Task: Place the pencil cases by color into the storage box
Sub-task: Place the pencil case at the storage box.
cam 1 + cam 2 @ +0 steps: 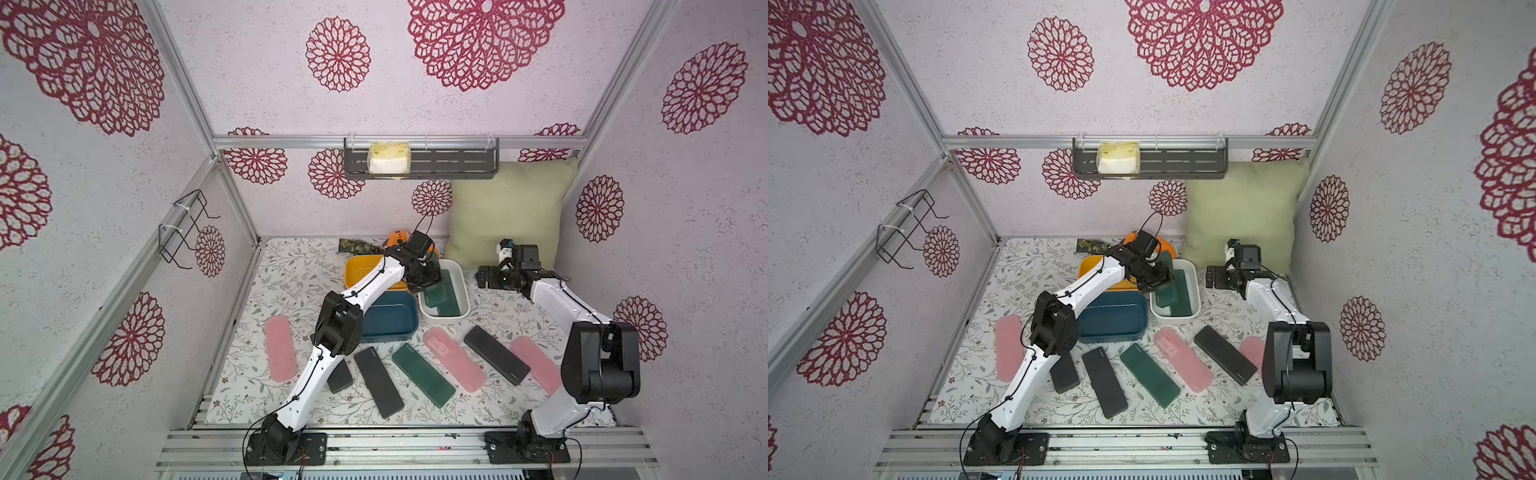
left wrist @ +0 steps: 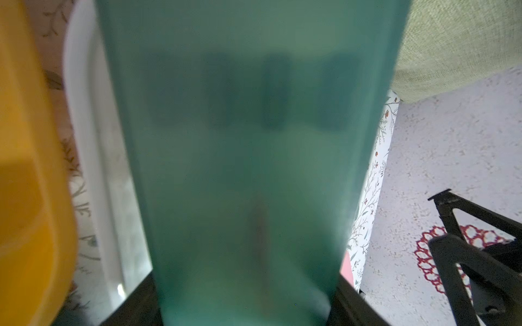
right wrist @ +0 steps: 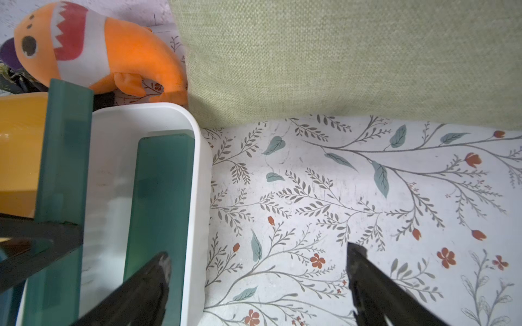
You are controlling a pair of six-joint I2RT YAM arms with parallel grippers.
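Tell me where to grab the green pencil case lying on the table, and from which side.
Probably at mid-length, across the narrow width of the green pencil case, coming straight down from above: it lies flat, with open gaps beside both long edges.

Left arm (image 1: 374,286) and right arm (image 1: 557,411): white shells, black joints.
Both have smooth white links, boxy black elbow housings (image 1: 338,328) and thin black cables (image 1: 308,379) running along the shells. Each stands on a flat black base plate (image 1: 286,451) with silvery screws. The right gripper (image 3: 260,251) has tapered black fingers (image 3: 367,282), seemingly matte, though blur hides finer detail.
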